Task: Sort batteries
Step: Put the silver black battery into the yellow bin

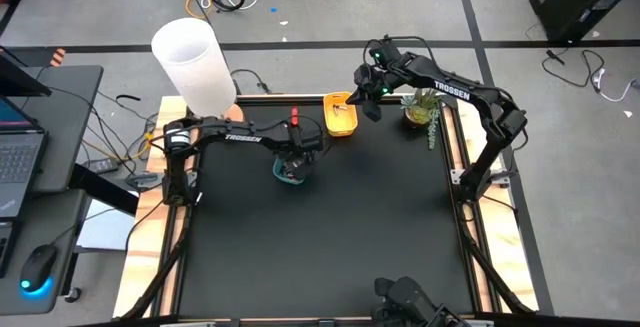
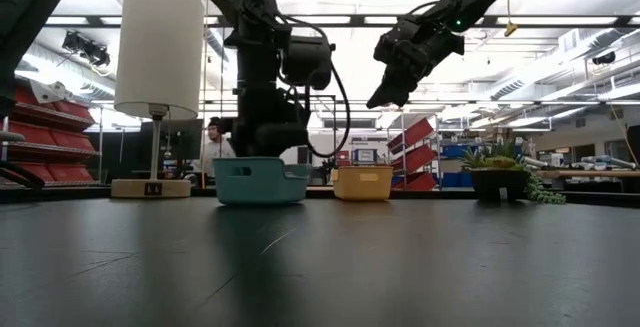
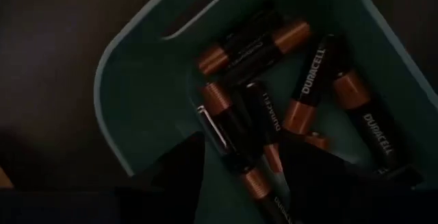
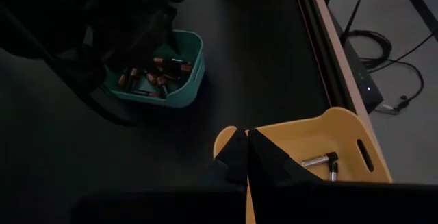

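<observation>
Two bins hold the batteries. On a clock face laid over the high view, the near half of the black table (image 1: 320, 247) carries nothing to be sorted.

1. Left arm. The left gripper (image 3: 243, 159) hangs directly over the teal bin (image 1: 290, 172), just toward 11 o'clock from the table centre. Its fingers stand partly apart around a black and copper battery (image 3: 233, 131) lying in the bin. Whether the pads touch it cannot be told, so neither a grip nor a release is confirmed.

2. Teal bin contents. At least six batteries (image 4: 154, 77) of the larger black and copper type lie piled inside.

3. Right arm. The right gripper (image 4: 246, 152) hovers above the near rim of the yellow bin (image 4: 321, 148), at 12 o'clock near the far table edge. Its fingers are pressed together and carry nothing.

4. Yellow bin contents. Small pale batteries (image 4: 318, 161) lie on the floor; the count is unclear.

5. Progress. No loose battery shows on the table in any view. Judged from the pile still in the teal bin, sorting is far from its end.

At the far edge stand a lamp (image 1: 195, 62) at 11 o'clock and a plant (image 1: 422, 107) at 1 o'clock.
</observation>
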Robot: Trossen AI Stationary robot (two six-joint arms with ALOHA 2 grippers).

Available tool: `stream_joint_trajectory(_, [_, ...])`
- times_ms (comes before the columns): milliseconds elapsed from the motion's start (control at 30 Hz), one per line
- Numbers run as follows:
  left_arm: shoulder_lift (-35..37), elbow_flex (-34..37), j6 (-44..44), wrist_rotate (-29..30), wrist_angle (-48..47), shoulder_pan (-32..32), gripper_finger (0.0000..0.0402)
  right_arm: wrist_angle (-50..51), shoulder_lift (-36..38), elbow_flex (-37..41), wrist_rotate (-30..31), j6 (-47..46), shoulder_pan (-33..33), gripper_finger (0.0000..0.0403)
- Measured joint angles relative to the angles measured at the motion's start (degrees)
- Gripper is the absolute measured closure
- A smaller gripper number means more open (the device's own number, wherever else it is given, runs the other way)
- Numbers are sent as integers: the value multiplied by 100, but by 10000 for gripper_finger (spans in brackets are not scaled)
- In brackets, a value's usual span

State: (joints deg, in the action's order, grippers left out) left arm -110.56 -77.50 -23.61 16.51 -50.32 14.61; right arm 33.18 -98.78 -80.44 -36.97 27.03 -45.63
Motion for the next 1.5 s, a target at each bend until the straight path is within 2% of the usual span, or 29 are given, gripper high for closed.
stream_joint_trajectory(367, [-474,13,313,-59,-322,26,198,-18,0,0,1,13,0,403])
stream_joint_trajectory(667, [-525,-288,568,131,-533,60,198,-103,-2,0,0,13,0,402])
stream_joint_trajectory(767, [-643,-301,639,-27,-467,164,198,-102,-2,0,0,13,0,402])
stream_joint_trajectory(1033, [-857,-334,397,-54,-579,254,198,-97,-2,0,0,42,-11,402])
stream_joint_trajectory(1200, [-876,-326,1488,-448,-306,228,198,-104,-2,0,0,55,-27,402])
stream_joint_trajectory(1367, [-920,-742,1766,59,-620,119,198,-102,-2,0,0,31,-57,402])
stream_joint_trajectory(1500, [-939,-1055,1701,213,-556,114,198,-102,-2,0,0,15,-70,402])
